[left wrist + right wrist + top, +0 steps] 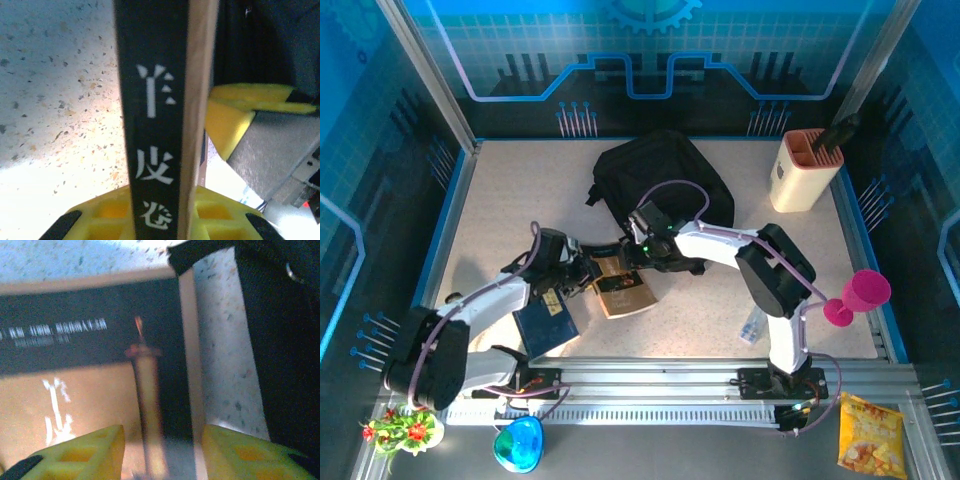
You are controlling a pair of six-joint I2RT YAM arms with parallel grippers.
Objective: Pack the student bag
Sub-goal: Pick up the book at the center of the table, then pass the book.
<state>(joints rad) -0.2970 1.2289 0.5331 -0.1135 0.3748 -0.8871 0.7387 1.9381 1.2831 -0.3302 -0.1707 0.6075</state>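
Observation:
The student bag [660, 180], a large black backpack, lies at the back middle of the table. Just in front of it sits a brown and black book [628, 288]. My left gripper [588, 270] is at the book's left edge. In the left wrist view the book's black spine [155, 100] with white characters stands edge-on between my yellow fingers [100, 217], gripper [159, 212] shut on it. My right gripper [638, 255] hovers at the book's far corner, next to the bag. In its wrist view the gripper [160, 445] is open over the book cover [75, 390], with the bag [280, 340] at right.
A blue book [545, 322] lies under my left arm near the front edge. A beige knife block [805, 170] stands at the back right, a pink goblet [860, 295] at the right edge, a small clear packet [752, 325] beside the right arm's base.

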